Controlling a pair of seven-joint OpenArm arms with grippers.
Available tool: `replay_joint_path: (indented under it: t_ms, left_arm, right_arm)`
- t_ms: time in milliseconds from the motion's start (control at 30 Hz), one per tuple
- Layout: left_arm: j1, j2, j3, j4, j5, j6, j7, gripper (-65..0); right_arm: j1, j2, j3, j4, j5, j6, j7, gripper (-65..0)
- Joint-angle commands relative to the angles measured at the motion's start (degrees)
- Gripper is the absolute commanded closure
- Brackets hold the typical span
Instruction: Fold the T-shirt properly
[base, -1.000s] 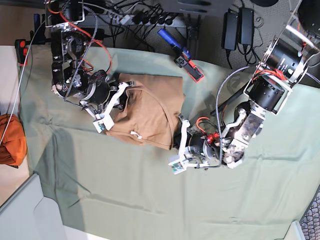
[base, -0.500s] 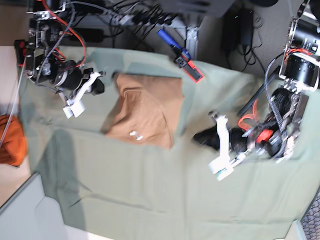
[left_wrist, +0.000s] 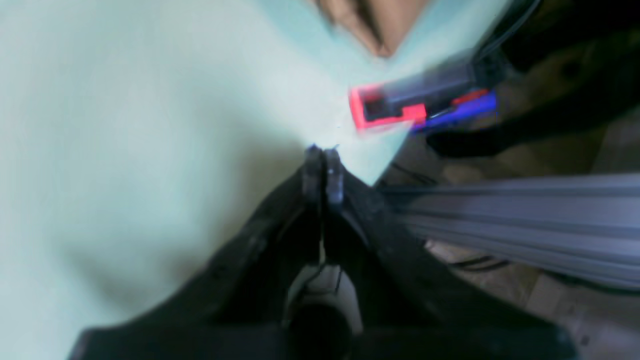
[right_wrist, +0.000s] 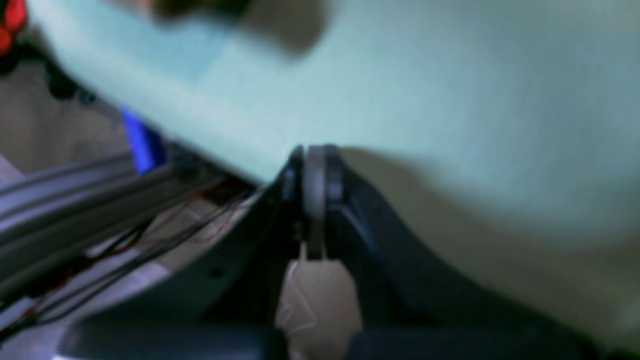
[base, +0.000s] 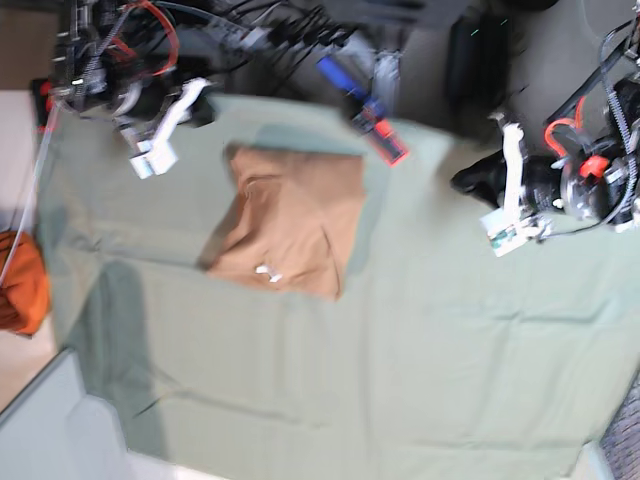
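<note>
Base view: T-shirt (base: 290, 220) lies folded into a compact tan block, upper middle of the frame, on the pale green cloth (base: 400, 380).
My left gripper (base: 505, 232): at the right edge, clenched on nothing, well apart from the shirt.
My right gripper (base: 155, 160): upper left, also clenched and empty.
Step in hand, as I judge it: retreating clear of the finished fold.
Doing it well: I lift away high, dragging no cloth, and avoid the red-and-blue tool (base: 372, 122) near the shirt's corner.
</note>
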Motion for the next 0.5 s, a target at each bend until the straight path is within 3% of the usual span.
replay_joint_path:
  t_ms: [0, 133, 333, 467]
  left_arm:
    - [1.6, -1.3, -2.3, 2.2, -1.5, -0.5, -0.7, 0.0]
    - [10.6, -3.8, -10.3, 4.5, -3.0, -0.5, 0.3, 0.0]
    - [23.3, -4.1, -17.6, 2.6, -2.0, -0.5, 0.1, 0.0]
    - [29.0, -3.8, -17.6, -3.4, 5.1, -0.5, -6.3, 0.0]
  right_arm:
    - [-1.6, 0.9, 1.1, 1.7, 1.0, 6.9, 0.5, 0.0]
    - [-7.9, 0.9, 2.2, 3.9, 1.0, 6.9, 0.5, 0.0]
    - [-14.9, 0.9, 2.1, 3.5, -1.0, 6.9, 2.2, 0.0]
    - [-16.7, 0.7, 0.4, 0.7, -4.1, 6.9, 3.5, 0.0]
